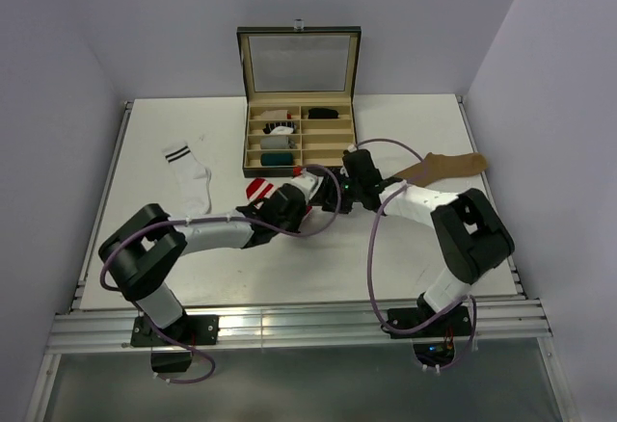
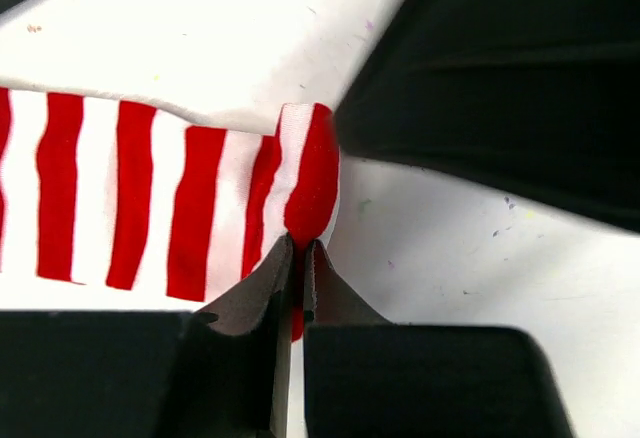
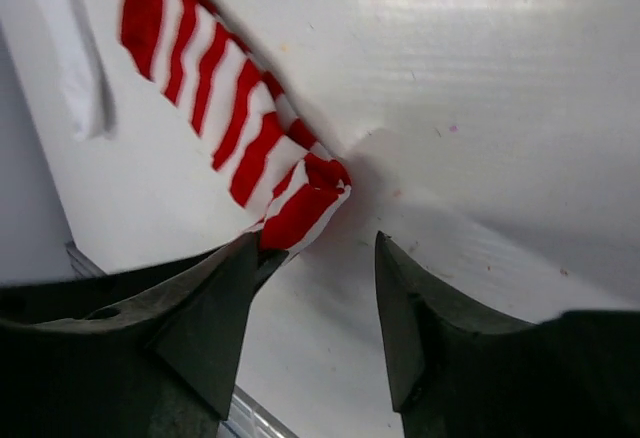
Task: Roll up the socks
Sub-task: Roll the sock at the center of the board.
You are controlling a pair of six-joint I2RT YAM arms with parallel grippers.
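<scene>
Stripes of red and white cross the sock (image 3: 215, 108), flat on the bench (image 3: 480, 88) with its end folded; left gripper (image 2: 300, 248) pinches that fold, right gripper (image 3: 318, 242) stands spread.

one striped sock (image 1: 256, 189), one tan sock (image 1: 448, 165), one white sock (image 1: 193, 179), one box (image 1: 329, 140).

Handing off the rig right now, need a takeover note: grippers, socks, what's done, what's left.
Left gripper: shut on the folded end of the red-and-white striped fabric sock.
Right gripper: open, just off that same end.
White fabric sock with two dark cuff stripes: flat, left side of the table.
Tan-brown fabric sock: flat, far right.
Done: several rolled socks in the box, plus that end fold. Left: roll all three.
</scene>
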